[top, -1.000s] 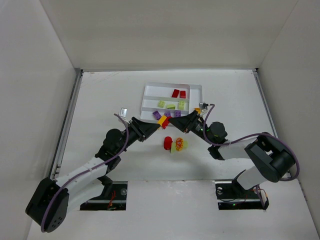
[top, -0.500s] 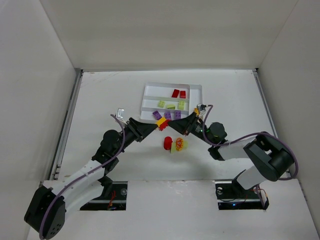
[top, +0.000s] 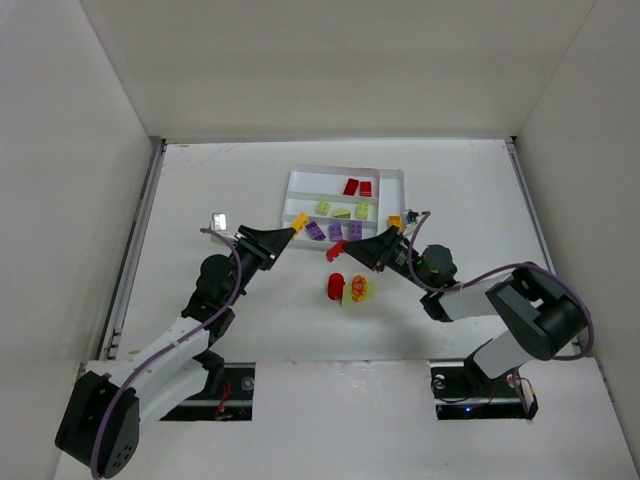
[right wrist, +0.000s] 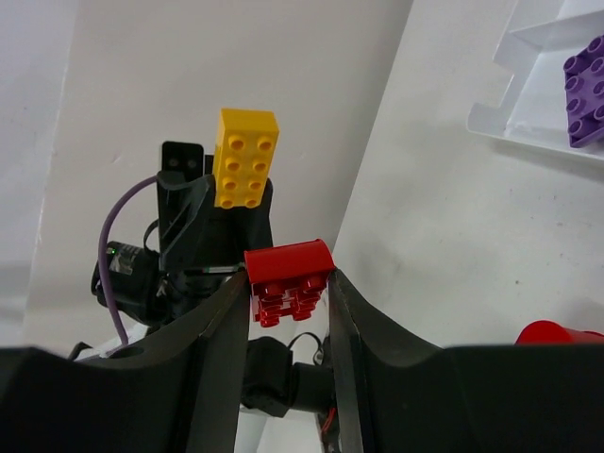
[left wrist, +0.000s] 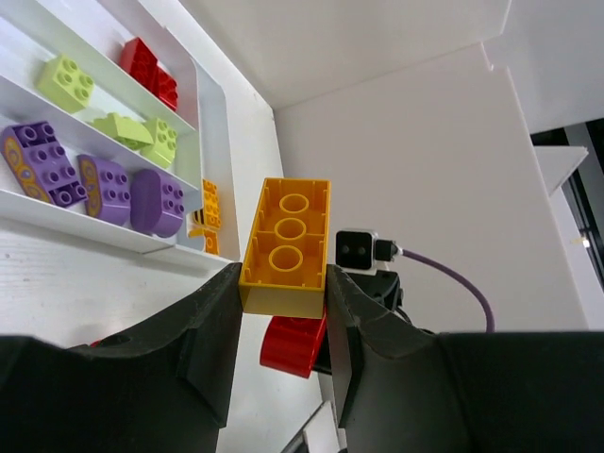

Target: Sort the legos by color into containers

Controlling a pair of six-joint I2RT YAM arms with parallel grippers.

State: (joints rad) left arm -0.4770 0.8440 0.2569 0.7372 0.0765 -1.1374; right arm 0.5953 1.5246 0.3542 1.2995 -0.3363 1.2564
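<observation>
So, the tray is cut off in both wrist views, and the loose clump on the table is too jumbled to count. Tray slots hold two red legos, three lime legos, three purple legos, two orange-yellow pieces. Left gripper pinches one orange-yellow brick, right gripper clamps one red brick, both by the tray's near side.

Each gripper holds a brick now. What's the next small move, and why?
Probably swing the right gripper forward over the far slot of the tray: it is shut on a red brick, and that slot already holds two red bricks. The left gripper holds a yellow brick that can follow.
</observation>
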